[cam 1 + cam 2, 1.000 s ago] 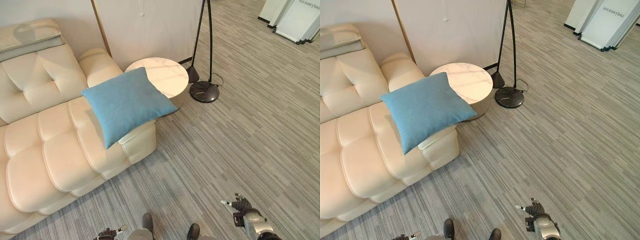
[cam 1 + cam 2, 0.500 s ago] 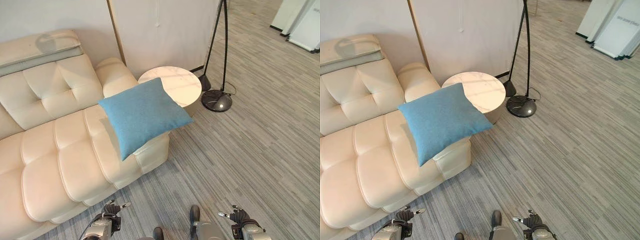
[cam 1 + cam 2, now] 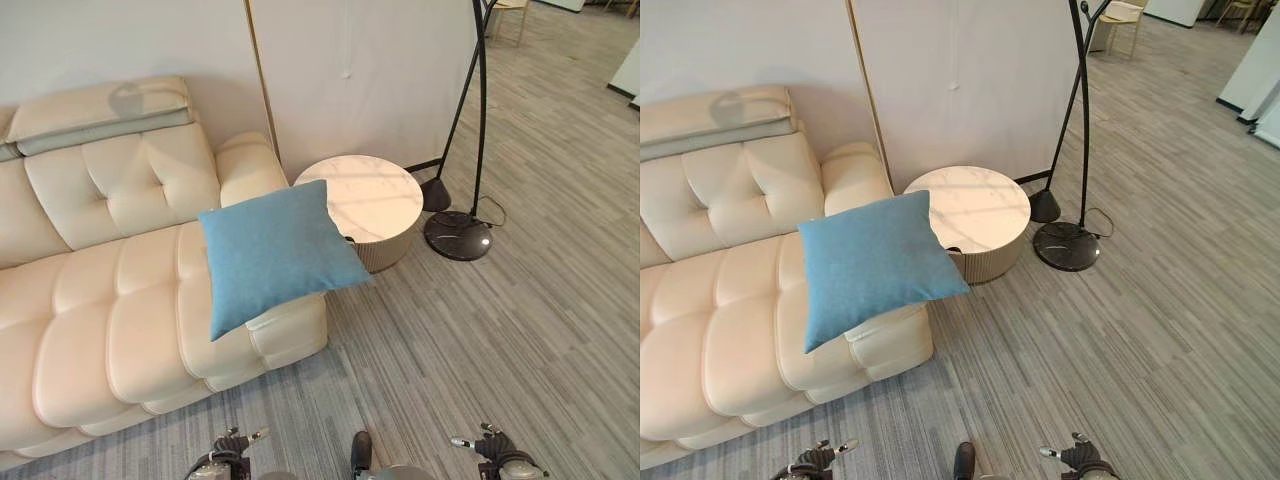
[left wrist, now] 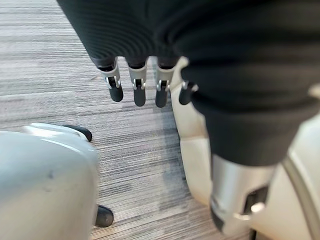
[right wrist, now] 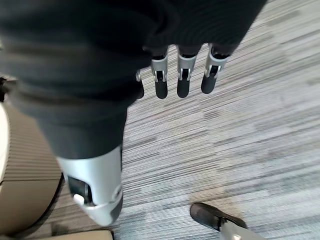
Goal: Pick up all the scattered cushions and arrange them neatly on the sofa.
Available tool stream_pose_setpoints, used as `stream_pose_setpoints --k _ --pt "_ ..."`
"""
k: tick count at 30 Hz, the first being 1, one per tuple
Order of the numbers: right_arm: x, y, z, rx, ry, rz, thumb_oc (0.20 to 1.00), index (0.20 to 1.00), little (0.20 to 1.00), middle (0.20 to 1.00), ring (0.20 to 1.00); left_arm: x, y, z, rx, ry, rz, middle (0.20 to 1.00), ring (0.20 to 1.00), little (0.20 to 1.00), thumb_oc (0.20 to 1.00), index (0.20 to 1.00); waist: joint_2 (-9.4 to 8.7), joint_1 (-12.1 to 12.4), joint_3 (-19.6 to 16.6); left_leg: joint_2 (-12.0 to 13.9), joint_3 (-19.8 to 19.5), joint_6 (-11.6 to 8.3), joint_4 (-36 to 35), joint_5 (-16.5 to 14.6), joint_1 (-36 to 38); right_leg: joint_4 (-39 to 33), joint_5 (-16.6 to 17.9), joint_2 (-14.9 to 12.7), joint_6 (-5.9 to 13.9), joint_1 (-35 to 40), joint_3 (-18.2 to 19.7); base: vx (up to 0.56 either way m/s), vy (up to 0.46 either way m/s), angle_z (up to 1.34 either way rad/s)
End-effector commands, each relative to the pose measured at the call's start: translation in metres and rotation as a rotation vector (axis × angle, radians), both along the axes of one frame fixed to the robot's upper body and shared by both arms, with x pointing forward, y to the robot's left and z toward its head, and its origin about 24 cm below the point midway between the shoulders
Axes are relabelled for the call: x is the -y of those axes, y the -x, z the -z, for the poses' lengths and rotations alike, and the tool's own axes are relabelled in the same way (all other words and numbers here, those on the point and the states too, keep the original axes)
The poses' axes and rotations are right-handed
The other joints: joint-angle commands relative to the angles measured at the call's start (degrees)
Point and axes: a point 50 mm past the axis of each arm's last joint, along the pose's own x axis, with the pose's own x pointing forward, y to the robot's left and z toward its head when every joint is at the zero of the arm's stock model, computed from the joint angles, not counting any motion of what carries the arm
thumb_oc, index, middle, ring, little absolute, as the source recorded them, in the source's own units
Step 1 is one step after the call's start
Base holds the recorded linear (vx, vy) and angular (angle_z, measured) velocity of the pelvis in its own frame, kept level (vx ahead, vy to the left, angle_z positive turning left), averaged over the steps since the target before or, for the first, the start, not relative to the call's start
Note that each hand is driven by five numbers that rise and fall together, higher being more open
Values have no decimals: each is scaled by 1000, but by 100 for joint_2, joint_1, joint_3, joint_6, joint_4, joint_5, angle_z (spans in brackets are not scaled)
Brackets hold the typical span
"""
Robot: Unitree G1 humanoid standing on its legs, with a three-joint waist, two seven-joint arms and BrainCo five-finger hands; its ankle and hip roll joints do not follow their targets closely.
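One blue cushion (image 3: pixel 275 252) lies tilted on the sofa (image 3: pixel 90 320), overhanging its seat's end; left hand (image 4: pixel 137 87) and right hand (image 5: pixel 180 80) hang spread, empty.

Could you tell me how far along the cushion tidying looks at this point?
Done: the blue cushion lies on the sofa, though overhanging its end by the round table. In hand: nothing; left hand and right hand hang open. Left: squaring the cushion up.
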Motion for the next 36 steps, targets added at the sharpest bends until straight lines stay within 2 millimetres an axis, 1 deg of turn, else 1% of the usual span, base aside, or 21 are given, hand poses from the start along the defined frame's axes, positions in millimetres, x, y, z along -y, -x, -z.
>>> stream_pose_setpoints --k 1,3,4,5,6,7,8,10,12,14,18,20,21,22,25,26,27,29,32,34,36 --pt "6 -8 -5 15 34 -47 1000 1000 1000 1000 1000 -9 -20 -10 75 -21 -17 1000 1000 1000 1000 1000 -16 -28 169 -566 303 453 -735 0 -28 325 -968 -261 677 264 94 147 -52 51" --pt "5 -9 -5 17 33 -50 1000 1000 1000 1000 1000 -9 -18 -9 69 -21 -12 1000 1000 1000 1000 1000 -13 -26 168 -575 360 488 -1037 -31 -75 306 -1006 -271 672 285 26 151 -28 47" --pt "3 -10 -5 22 34 -56 1000 1000 1000 1000 1000 -8 -17 -8 61 -24 -4 1000 1000 1000 1000 1000 50 -21 167 -559 320 467 -1779 289 -157 296 -1075 -201 662 322 -64 201 -3 37" --pt "1 -11 -5 25 33 -62 1000 1000 1000 1000 1000 -8 -15 -8 54 -26 -2 1000 1000 1000 1000 1000 84 -13 171 -549 270 428 -2174 569 -198 293 -1116 -152 640 363 -97 201 -4 32" --pt "1 -11 -5 25 33 -62 1000 1000 1000 1000 1000 -8 -15 -7 54 -26 -2 1000 1000 1000 1000 1000 80 -16 174 -554 268 428 -2211 590 -176 295 -1120 -156 640 369 -99 205 24 39" --pt "-1 -12 -5 29 34 -71 1000 1000 1000 1000 1000 -9 -14 -7 45 -33 7 1000 1000 1000 1000 1000 115 -12 209 -532 289 329 -2686 883 -303 284 -1205 -92 602 452 -155 220 45 30" --pt "-2 -12 -5 31 31 -72 1000 1000 1000 1000 1000 -9 -13 -6 39 -34 10 1000 1000 1000 1000 1000 124 -28 214 -514 424 300 -2900 968 -330 280 -1252 -73 590 504 -188 314 79 32" --pt "-5 -12 -4 24 26 -78 1000 1000 1000 1000 1000 -11 -12 -7 36 -36 5 1000 1000 1000 1000 1000 121 -2 205 -485 592 266 -2984 1075 -384 307 -1345 -47 585 639 -204 333 107 17" --pt "-7 -8 -2 8 20 -86 1000 1000 1000 1000 1000 -15 -7 -6 22 -41 -13 1000 1000 1000 1000 1000 102 15 114 -485 573 322 -2996 1128 -260 342 -1486 -39 599 831 -190 315 106 3" --pt "-9 -9 -1 5 24 -101 1000 1000 1000 1000 1000 -15 -4 -5 12 -43 -6 1000 1000 1000 1000 1000 72 13 41 -541 554 379 -2945 1115 -229 405 -1569 -113 621 911 -178 356 182 -3" --pt "-11 -11 -2 12 16 -109 1000 1000 1000 1000 1000 -17 -3 -4 5 -56 8 1000 1000 1000 1000 1000 -31 37 -49 -645 623 496 -2657 839 -223 549 -1619 -285 737 970 -105 333 211 -1" --pt "-14 -15 -3 23 11 -125 1000 1000 1000 1000 1000 -19 -6 -6 13 -63 19 1000 1000 1000 1000 1000 -68 77 -81 -744 696 703 -2568 557 -133 1389 -1614 -517 935 643 -61 264 248 2" --pt "-14 -15 -3 23 11 -125 1000 1000 1000 1000 1000 -19 -6 -6 13 -63 19 1000 1000 1000 1000 1000 -69 79 -83 -744 697 703 -2567 557 -135 1393 -1615 -517 935 640 -59 154 225 -1" --pt "-16 -19 -4 33 4 -128 1000 1000 1000 1000 1000 -19 -10 -7 19 -71 29 1000 1000 1000 1000 1000 -48 55 -2 -784 746 821 -2592 466 -2 2219 -1426 -646 1045 207 30 138 205 -13" --pt "-17 -18 -3 27 2 -125 1000 1000 1000 1000 1000 -19 -16 -10 35 -82 46 1000 1000 1000 1000 1000 -11 22 76 -802 740 858 -2676 407 172 2624 -1304 -655 1062 -119 162 104 134 3" --pt "-17 -17 -2 23 2 -118 1000 1000 1000 1000 1000 -20 -20 -12 48 -83 48 1000 1000 1000 1000 1000 36 16 123 -771 740 857 -2733 396 259 2580 -1338 -599 1006 -304 216 96 44 11" --pt "-15 -17 -2 18 4 -104 1000 1000 1000 1000 1000 -20 -24 -14 64 -86 50 1000 1000 1000 1000 1000 96 7 205 -716 744 843 -2784 384 378 2180 -1281 -537 964 -436 198 130 39 -12" --pt "-14 -17 -2 15 7 -98 1000 1000 1000 1000 1000 -20 -29 -16 80 -88 58 1000 1000 1000 1000 1000 117 -16 293 -691 757 819 -2820 353 483 1655 -1092 -435 984 -590 313 111 -29 -10" --pt "-14 -16 -1 11 2 -88 1000 1000 1000 1000 1000 -22 -31 -17 82 -90 53 1000 1000 1000 1000 1000 57 -89 335 -684 719 744 -2819 297 645 513 -486 -373 1148 -795 757 136 -108 2" --pt "-11 -12 -1 0 12 -83 1000 1000 1000 1000 1000 -25 -29 -16 70 -102 49 1000 1000 1000 1000 1000 46 -129 336 -671 708 729 -2824 257 702 416 -433 -333 1182 -825 873 165 -156 0" --pt "-12 -8 1 -11 7 -90 1000 1000 1000 1000 1000 -20 -22 -12 56 -84 54 1000 1000 1000 1000 1000 39 -124 170 -665 648 669 -2837 213 804 146 -359 -360 1126 -532 718 224 -215 30"
